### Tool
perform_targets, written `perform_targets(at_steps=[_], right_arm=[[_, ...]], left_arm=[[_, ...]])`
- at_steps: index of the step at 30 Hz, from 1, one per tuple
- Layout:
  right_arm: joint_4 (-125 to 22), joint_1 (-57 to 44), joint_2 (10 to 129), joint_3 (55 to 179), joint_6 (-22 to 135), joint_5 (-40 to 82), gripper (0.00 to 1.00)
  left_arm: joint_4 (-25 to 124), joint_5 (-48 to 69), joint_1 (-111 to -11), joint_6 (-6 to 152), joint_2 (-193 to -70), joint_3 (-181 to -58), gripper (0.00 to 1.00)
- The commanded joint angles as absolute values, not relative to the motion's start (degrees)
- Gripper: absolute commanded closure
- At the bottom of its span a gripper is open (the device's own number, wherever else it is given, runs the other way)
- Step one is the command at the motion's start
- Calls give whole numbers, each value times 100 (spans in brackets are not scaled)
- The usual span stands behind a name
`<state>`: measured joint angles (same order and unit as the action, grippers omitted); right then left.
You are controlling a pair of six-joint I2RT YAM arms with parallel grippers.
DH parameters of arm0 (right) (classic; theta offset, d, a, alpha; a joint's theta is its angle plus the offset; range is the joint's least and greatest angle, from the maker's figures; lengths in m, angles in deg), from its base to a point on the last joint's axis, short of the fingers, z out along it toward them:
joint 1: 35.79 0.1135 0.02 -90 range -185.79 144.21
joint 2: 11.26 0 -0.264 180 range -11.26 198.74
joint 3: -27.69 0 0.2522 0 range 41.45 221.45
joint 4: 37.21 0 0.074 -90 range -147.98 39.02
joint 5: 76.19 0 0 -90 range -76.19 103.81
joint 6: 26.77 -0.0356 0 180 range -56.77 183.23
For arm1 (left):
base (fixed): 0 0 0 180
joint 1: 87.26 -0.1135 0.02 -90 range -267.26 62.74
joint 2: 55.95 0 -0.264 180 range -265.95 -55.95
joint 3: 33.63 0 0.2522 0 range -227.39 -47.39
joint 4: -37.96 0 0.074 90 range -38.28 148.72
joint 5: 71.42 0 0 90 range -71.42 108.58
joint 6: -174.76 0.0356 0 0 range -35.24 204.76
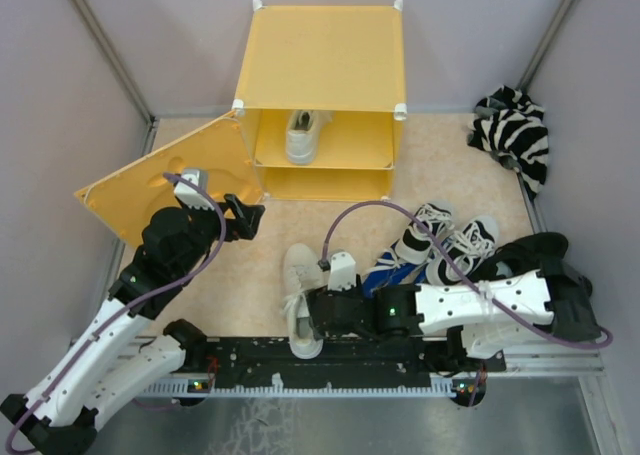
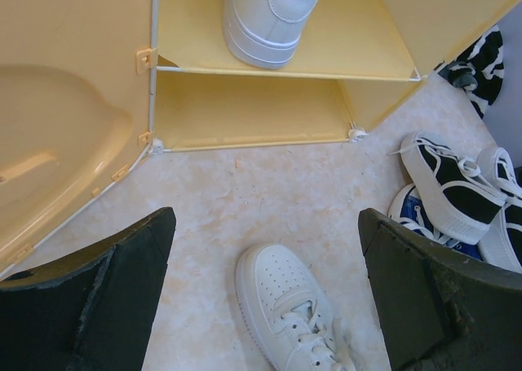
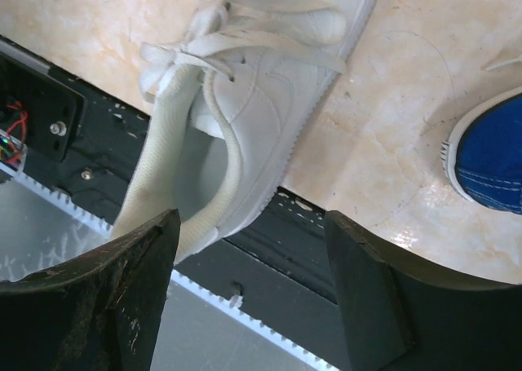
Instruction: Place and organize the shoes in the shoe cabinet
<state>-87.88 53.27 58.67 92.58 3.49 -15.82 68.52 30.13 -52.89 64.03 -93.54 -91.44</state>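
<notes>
One white shoe shelved, its mate under my fingers

The shoe cabinet point(image 1: 325, 60) at top centre has its door swung left (one white shoe point(image 1: 303, 135) sits on its upper shelf). The other white shoe point(image 1: 300, 285) lies at lower centre, my right gripper point(image 1: 318, 320) spread wide over its heel end. My left gripper point(image 1: 247, 217) is wide and holds nothing.

Light: bright, even, diffuse, from overhead | Shadows: soft and faint beside all-white lace-up leather sneaker point(image 2: 281, 302) | Glare: pale sheen on mottled beige stone-look bench point(image 3: 405, 239) | Focus: black jaws soft-edged in both wrist views; top view sharp
</notes>
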Motion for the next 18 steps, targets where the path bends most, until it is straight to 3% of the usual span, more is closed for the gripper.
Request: perform_targets(at_steps=[1,18], right_arm=[[-8626,5289,6191,9645,131,-1573,28],[-7640,4614,7370,9466,598,-560,36]], left_arm=[[6816,3029,-5272,6427,-9287,-9086,1],[6964,3016,-5265,6401,-9145,-9040,1]])
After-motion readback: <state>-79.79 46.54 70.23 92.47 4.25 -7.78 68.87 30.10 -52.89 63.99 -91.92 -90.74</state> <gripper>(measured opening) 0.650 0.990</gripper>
